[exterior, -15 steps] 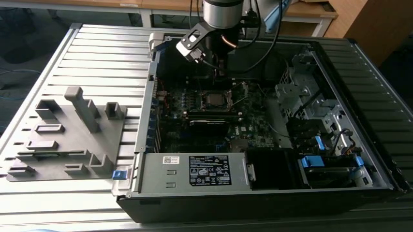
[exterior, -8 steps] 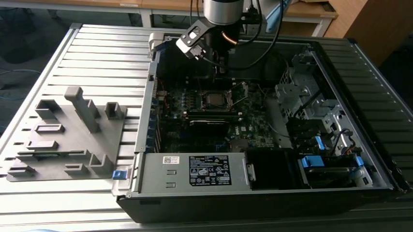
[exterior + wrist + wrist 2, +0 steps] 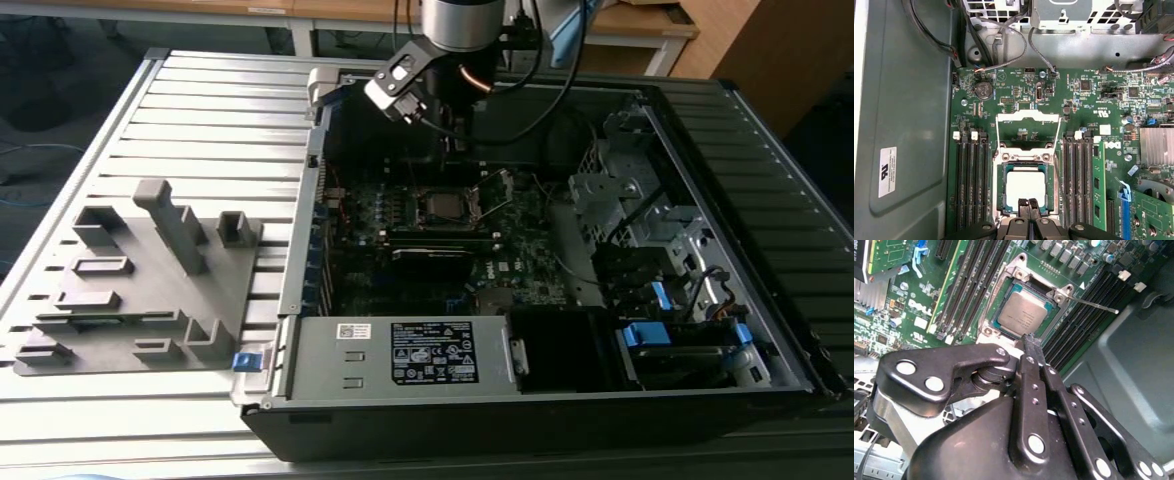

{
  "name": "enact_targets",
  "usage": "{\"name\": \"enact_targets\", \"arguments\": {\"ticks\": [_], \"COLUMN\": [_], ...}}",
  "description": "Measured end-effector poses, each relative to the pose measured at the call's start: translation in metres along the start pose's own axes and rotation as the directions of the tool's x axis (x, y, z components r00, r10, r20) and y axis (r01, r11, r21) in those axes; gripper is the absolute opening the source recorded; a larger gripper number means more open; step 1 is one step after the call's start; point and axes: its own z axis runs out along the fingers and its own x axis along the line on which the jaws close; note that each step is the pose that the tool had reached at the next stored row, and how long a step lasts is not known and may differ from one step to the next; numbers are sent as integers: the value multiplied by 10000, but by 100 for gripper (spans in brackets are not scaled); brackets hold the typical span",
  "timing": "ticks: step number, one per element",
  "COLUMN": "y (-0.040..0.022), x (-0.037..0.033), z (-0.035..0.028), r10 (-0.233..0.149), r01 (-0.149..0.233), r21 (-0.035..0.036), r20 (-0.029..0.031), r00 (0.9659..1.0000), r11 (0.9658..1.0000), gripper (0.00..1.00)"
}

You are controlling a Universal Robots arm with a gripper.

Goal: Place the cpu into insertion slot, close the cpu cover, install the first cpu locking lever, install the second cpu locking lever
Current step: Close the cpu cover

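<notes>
The cpu (image 3: 1025, 186) (image 3: 1021, 315), a silver-grey square, lies flat in the insertion slot (image 3: 1002, 192) (image 3: 445, 206) on the green board. The cpu cover (image 3: 1028, 117) stands swung open past the slot's far side, with board showing through its cut-out. Thin wire levers (image 3: 997, 134) (image 3: 1095, 305) stick out beside it, unlatched. My gripper (image 3: 1028, 203) (image 3: 1032, 341) (image 3: 450, 148) hovers over the cpu's near edge. Its black fingers are shut together with nothing between them.
Long black memory slots (image 3: 971, 185) (image 3: 1079, 185) flank the socket on both sides. The open computer case (image 3: 787, 330) has metal walls, drive cages and cables around the board. A grey fixture block (image 3: 134, 280) sits on the slatted table at the exterior view's left.
</notes>
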Motion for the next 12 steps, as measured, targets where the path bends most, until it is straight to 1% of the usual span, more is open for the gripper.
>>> {"name": "enact_targets", "arguments": {"ticks": [5, 12], "y": [68, 228], "x": [2, 5], "z": [8, 25], "r10": [2, 1], "r01": [-2, -1], "r21": [-1, -1], "r20": [-2, -2], "r00": [10000, 10000], "r11": [10000, 10000], "gripper": [11, 11]}}
